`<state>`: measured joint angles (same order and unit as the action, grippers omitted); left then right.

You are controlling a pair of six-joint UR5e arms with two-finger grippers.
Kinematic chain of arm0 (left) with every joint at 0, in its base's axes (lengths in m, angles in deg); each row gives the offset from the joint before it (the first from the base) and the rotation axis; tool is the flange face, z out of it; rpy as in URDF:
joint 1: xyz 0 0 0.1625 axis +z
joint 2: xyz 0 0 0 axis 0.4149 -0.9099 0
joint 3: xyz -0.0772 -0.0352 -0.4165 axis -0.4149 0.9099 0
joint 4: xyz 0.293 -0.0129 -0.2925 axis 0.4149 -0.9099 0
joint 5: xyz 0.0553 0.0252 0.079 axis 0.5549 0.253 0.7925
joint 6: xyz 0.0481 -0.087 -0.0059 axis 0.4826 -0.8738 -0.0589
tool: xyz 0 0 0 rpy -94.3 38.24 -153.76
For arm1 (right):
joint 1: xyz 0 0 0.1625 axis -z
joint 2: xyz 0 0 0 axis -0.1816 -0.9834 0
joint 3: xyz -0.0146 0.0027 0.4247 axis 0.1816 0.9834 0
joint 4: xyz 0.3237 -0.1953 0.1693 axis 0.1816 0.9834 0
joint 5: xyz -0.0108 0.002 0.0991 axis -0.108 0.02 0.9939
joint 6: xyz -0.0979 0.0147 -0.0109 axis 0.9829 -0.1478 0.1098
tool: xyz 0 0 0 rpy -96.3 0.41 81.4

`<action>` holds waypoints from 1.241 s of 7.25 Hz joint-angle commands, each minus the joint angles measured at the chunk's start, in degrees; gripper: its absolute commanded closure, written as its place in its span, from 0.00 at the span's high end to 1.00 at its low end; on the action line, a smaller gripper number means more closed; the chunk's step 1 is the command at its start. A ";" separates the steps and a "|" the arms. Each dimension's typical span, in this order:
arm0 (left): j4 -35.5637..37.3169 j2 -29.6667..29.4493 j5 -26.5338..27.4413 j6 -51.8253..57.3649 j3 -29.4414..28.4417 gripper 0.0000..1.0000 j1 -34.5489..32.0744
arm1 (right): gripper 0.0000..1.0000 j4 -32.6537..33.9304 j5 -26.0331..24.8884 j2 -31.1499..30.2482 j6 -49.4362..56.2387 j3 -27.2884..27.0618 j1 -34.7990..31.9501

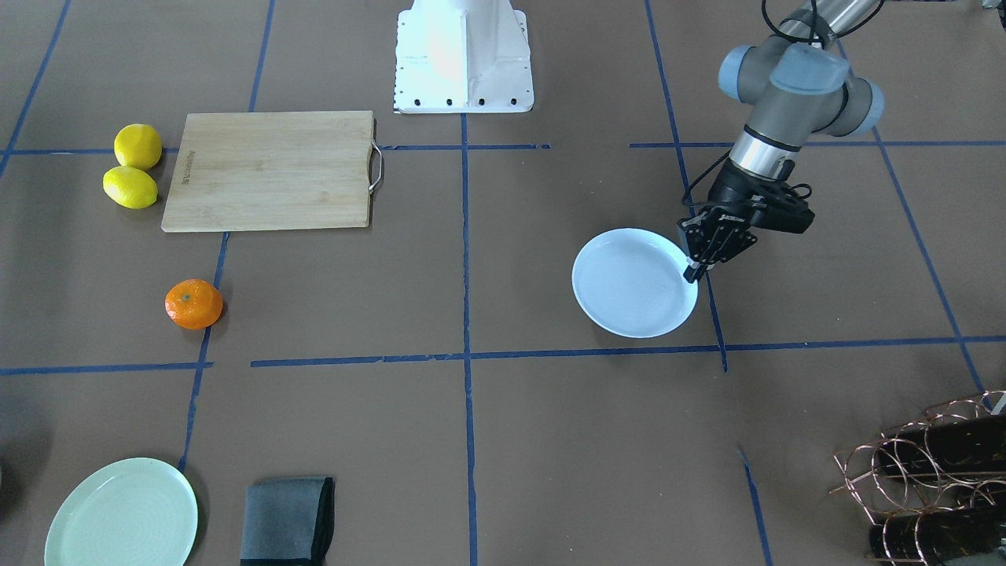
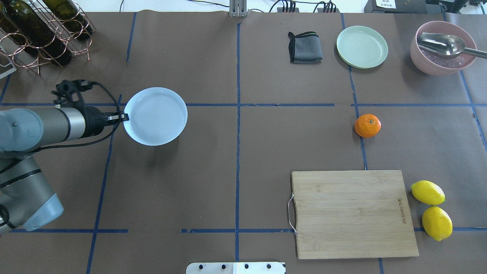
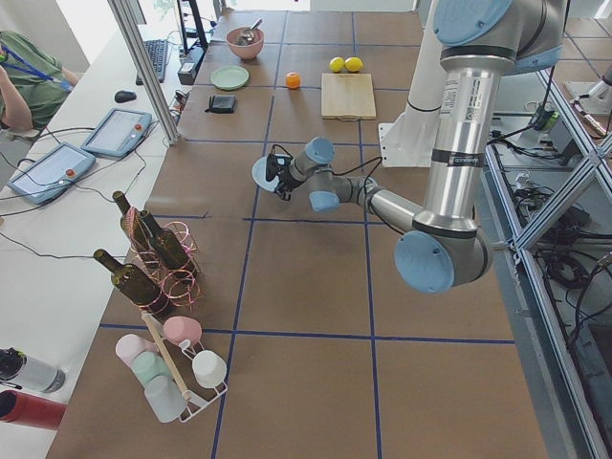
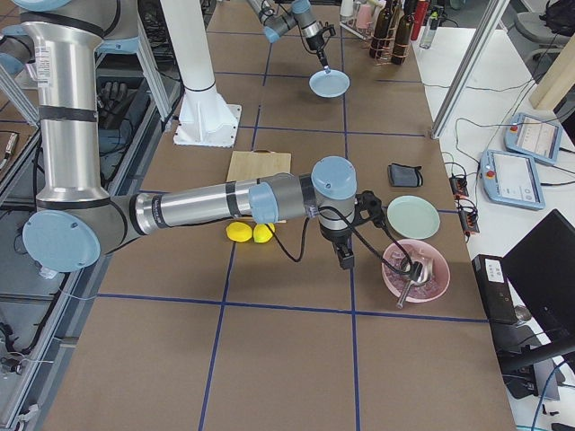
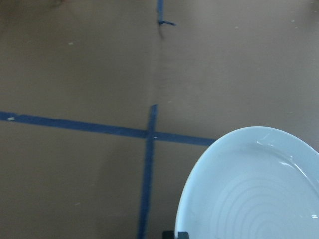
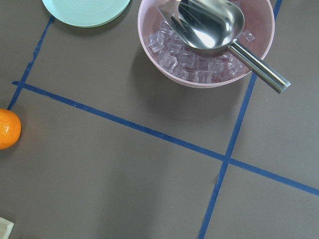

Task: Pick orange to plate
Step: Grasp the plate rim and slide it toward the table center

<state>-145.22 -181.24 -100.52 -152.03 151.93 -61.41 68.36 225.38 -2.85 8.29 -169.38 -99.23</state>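
The round pale bluish-white plate [image 2: 159, 114] is pinched at its rim by the left gripper [image 2: 125, 117], well apart from the small round orange [image 2: 367, 125]. The right gripper is empty; whether it is open or closed cannot be told.

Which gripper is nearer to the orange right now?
Right. The right gripper hangs near the pink bowl, with the orange at its wrist view's left edge. The left gripper is far off on the opposite side, holding the plate by its rim.

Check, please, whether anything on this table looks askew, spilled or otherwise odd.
Only the plate: the left gripper pinches its rim and seems to hold it off the table, a shadow beneath. The orange lies far across the table. Nothing looks spilled.
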 commanded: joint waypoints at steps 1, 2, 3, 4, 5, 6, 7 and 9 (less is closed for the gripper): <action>13.69 -16.89 0.40 -5.45 -4.83 0.00 6.37 | 1.00 0.00 -0.09 -0.04 0.00 0.02 0.00; 13.90 -22.18 0.49 -6.87 -9.74 0.00 8.05 | 1.00 0.00 -0.09 -0.04 0.00 0.11 0.00; 13.73 -23.45 0.58 -6.71 -12.49 0.00 9.20 | 1.00 0.00 0.00 -0.04 0.00 0.03 0.09; 13.47 -23.29 0.58 -6.27 -13.30 0.00 9.56 | 1.00 0.00 0.00 -0.04 0.00 -0.06 0.00; 13.46 -23.20 0.50 -6.18 -13.05 0.00 9.48 | 1.00 0.00 0.00 0.05 0.00 -0.15 0.00; 13.38 -23.03 0.49 -6.09 -13.13 0.00 9.39 | 1.00 0.00 0.00 0.05 -0.09 -0.06 0.00; 13.38 -23.03 0.49 -6.09 -13.13 0.10 9.39 | 1.00 0.00 0.00 0.05 0.00 0.02 0.00; 13.55 -22.06 0.41 -4.70 -12.00 1.00 9.30 | 1.00 0.00 0.00 -0.04 -0.09 0.02 0.00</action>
<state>-131.80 -203.86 -100.05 -157.81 139.10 -52.03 68.36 225.38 -2.81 8.27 -169.37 -99.23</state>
